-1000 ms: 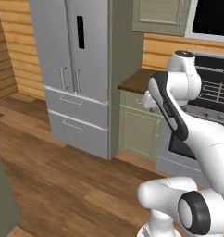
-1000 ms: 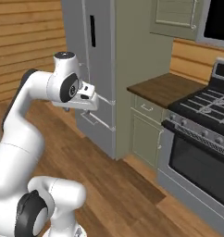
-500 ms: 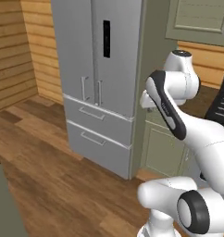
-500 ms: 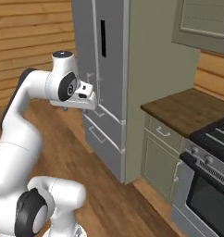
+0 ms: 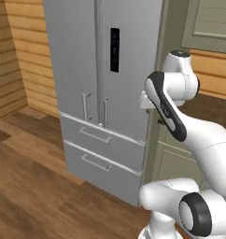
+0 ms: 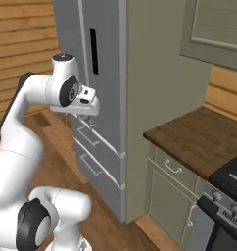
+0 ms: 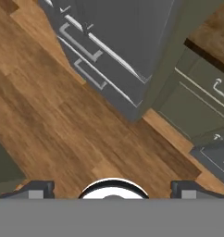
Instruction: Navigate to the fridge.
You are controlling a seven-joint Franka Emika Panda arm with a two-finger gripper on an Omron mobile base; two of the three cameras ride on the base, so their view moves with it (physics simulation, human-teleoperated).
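Silver-grey and tall, the fridge (image 5: 103, 88) stands right in front of the robot. It has two doors side by side on top. Each door has a thin bar handle (image 5: 86, 106) near the middle. A narrow black panel (image 5: 115, 56) sits on the right-hand door. Below the doors are two drawers (image 5: 102, 142), one over the other, each with a flat handle.

In the left base view the fridge fills the middle of the picture. In the right base view it stands to the left (image 6: 101, 73), behind the arm. A pale green wall panel runs along its side.

Next to that panel is a brown wooden countertop (image 6: 199, 139) with pale green cabinets (image 6: 169, 196) under it. A stove (image 6: 223, 206) shows at the far right edge. More green cabinets (image 6: 213, 29) hang up high.

Wood planks cover the wall (image 5: 17, 60) and the floor (image 5: 35, 186).

The hand (image 6: 86, 119) hangs in the air in front of the fridge, pointing down. It holds nothing. The finger tips (image 7: 37, 189) sit far apart at the bottom of the hand view, so it is open wide.
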